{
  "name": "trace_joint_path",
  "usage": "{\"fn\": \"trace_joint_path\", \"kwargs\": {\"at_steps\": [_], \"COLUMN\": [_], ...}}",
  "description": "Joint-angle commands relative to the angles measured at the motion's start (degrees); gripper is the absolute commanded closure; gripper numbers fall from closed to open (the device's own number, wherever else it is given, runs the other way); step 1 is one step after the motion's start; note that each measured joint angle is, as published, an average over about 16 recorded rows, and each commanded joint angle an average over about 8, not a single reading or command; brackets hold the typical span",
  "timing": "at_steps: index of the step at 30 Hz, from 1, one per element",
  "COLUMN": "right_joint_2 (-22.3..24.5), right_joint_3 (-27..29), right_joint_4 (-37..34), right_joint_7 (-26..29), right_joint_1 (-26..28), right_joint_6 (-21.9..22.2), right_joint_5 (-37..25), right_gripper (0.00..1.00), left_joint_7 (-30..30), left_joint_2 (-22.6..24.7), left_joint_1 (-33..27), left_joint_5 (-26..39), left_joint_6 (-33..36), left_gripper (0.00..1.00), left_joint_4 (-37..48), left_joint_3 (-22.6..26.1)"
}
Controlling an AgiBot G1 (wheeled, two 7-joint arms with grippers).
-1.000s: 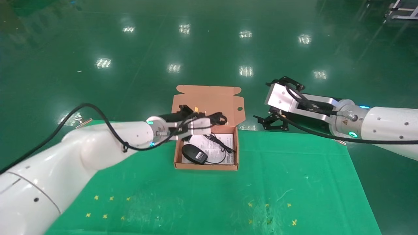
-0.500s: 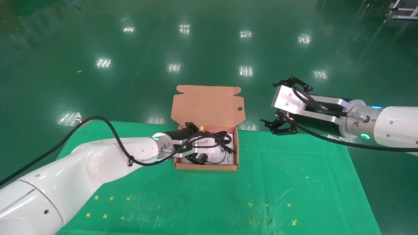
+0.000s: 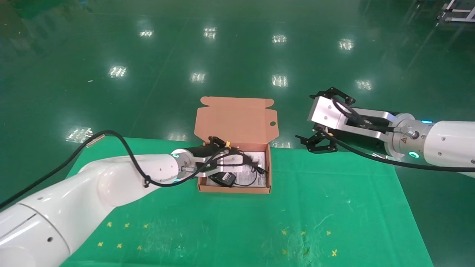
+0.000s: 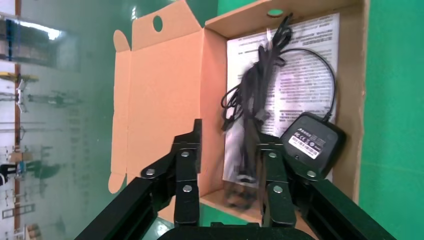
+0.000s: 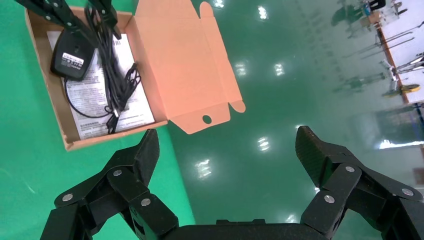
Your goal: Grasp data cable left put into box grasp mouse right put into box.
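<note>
Compared with a second ago, the left arm is sitting lower and reaching into the box [image 3: 233, 190], and the data cable [image 4: 251, 102] that was held up at lid height is now lying inside; the right arm is parked slightly farther right than it was. Largest first: the green table cover [image 3: 315, 207] is carrying the box near its far edge, flap lid [image 3: 235, 119] standing open toward the far side. The left gripper [image 4: 231, 172] is hovering over the box's left end with its fingers [image 4: 186, 170] spread apart; the cable bundle is running between them, and contact is not evident, so I am reading the claw as released. The right gripper [image 5: 227, 150] is hanging spread wide and empty, well to the right of the box, off the cover's far edge. Inside, the white printed sheet [image 4: 300, 75] is lining the floor; the mouse [image 4: 312, 142] is resting label-up in the near-left corner, just beside the left gripper's finger, its thin cord [image 4: 327, 75] looping across the sheet. Judgement: both items are looking placed, so retreat is what remains. Risk: the cable's near end is trailing over the box's left wall below the fingers, so a lifting finger may be snagging a loop and dragging the bundle back out, or nudging the mouse. The upright lid and the box wall are crowding the withdrawal path.
</note>
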Motion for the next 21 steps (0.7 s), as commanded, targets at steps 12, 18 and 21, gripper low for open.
{"fn": "trace_joint_path", "kwargs": {"at_steps": [12, 18, 21], "right_joint_2": [1.10, 0.75, 0.87], "right_joint_3": [0.57, 1.73, 4.85], "right_joint_4": [1.43, 1.42, 1.33], "right_joint_7": [-2.93, -3.27, -3.42], "right_joint_1": [5.38, 6.79, 4.85], "right_joint_6": [-2.35, -6.85, -9.57], "right_joint_5": [-3.76, -4.93, -3.73], "right_gripper": [0.00, 0.00, 0.00], "left_joint_7": [-2.78, -3.70, -4.05], "left_joint_2": [-1.82, -2.20, -3.76], "left_joint_1": [-6.32, -7.21, -6.06], "left_joint_5": [0.23, -1.23, -3.69], "left_joint_6": [-5.75, -5.79, -3.19], "left_gripper": [0.00, 0.00, 0.00], "left_joint_4": [1.47, 2.56, 1.16], "left_joint_3": [-2.97, -4.94, -6.87]}}
